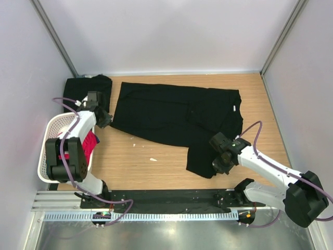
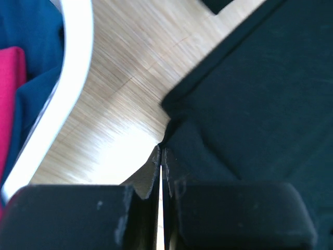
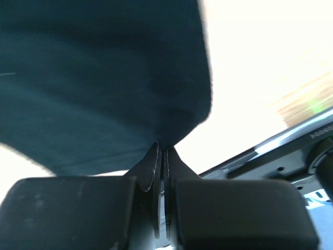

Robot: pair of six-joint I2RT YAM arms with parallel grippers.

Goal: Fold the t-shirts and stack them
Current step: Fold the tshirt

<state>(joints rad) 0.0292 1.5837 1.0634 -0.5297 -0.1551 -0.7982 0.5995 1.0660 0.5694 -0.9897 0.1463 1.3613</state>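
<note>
You've got a big black soft-cloth t-shirt (image 1: 171,112) spread out loosely across the light wooden tabletop (image 1: 156,174). Your left gripper (image 1: 105,121) is at its left edge and your right gripper (image 1: 217,154) is on the near right flap. A folded second black t-shirt (image 1: 88,86) sits in the far left corner, just behind the white plastic mesh basket (image 1: 49,136) that holds a red-pink garment (image 1: 91,141).

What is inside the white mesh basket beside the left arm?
A red-pink garment and a blue garment lie inside the basket. The left arm covers most of its interior, so anything else there is hidden.
</note>
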